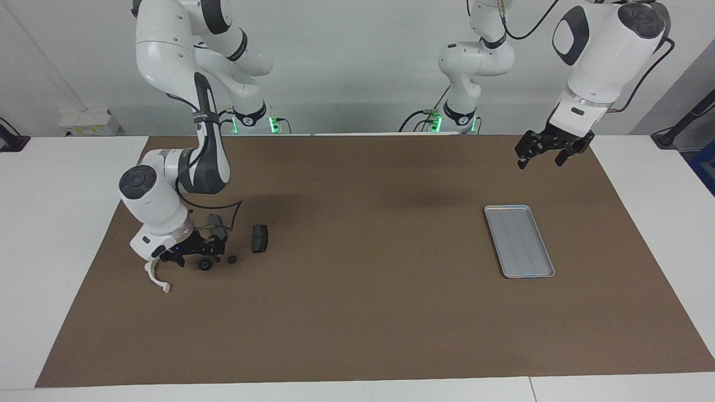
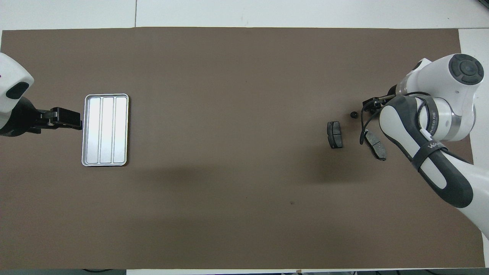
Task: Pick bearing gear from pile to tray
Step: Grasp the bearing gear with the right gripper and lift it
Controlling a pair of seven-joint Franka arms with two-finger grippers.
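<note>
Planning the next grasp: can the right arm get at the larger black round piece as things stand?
Probably yes. The right gripper hangs open just above the larger black round piece, with nothing between them; the small round piece and white bracket lie clear beside it.

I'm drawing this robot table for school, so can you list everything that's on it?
flat silver-grey metal tray with ridges: one, silver-grey, on the mat toward the left arm's end, nothing in it
white half-ring bracket: one, white, toward the right arm's end, partly hidden by the right claw
dark grey pad-shaped plates: two, dark grey, beside the bracket
small black round pieces: two, black, farther from the robots than the plates
brown mat: one, brown, covers most of the table
white table: one, white, under the mat
right claw: one, black, open, low over the larger round piece
left claw: one, black, open, waits in the air near the tray
</note>
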